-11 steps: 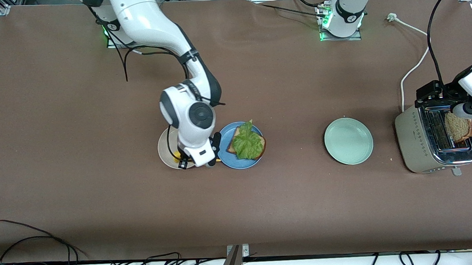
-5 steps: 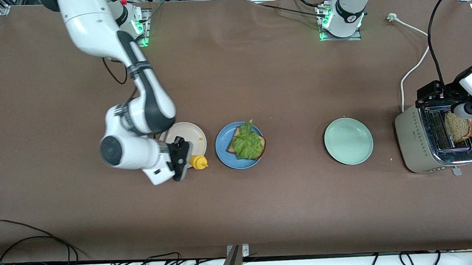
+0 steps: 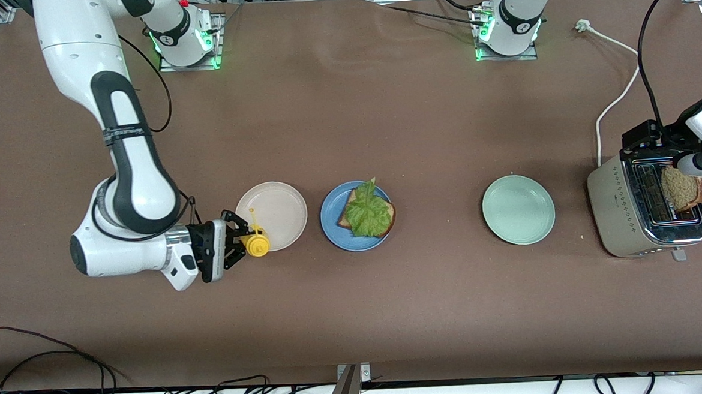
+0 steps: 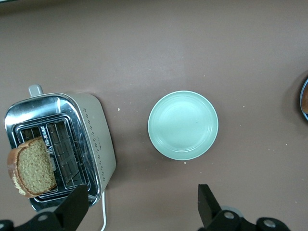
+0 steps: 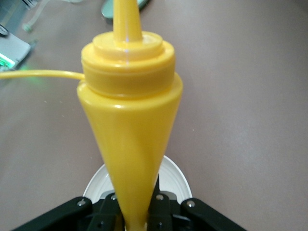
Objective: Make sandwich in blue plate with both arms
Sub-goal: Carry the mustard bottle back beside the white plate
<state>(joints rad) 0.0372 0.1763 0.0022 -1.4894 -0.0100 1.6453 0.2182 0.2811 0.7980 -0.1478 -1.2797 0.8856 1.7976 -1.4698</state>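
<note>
My right gripper (image 3: 237,242) clamps glossy yellow cone-shaped squeeze bottle (image 3: 256,244) over beige plate (image 3: 279,207) rim; my left gripper (image 4: 142,204) gapes wide above ribbed metal toaster (image 3: 619,213).

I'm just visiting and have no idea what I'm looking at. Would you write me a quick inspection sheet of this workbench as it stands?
Surface: brown table, a few crumbs.
Job's things: blue plate holds one bread slice topped with lettuce; second slice stands in the toaster.
Clutter: beige plate, mint-green plate, both bare.
Grippers: right gripper at the beige plate's edge, jaws shut on a yellow squeeze bottle; left gripper over the toaster, jaws open, holding nothing.
Cables: white toaster cord, unplugged; black wires along the camera-side edge.
Surroundings: metal frame rails.
</note>
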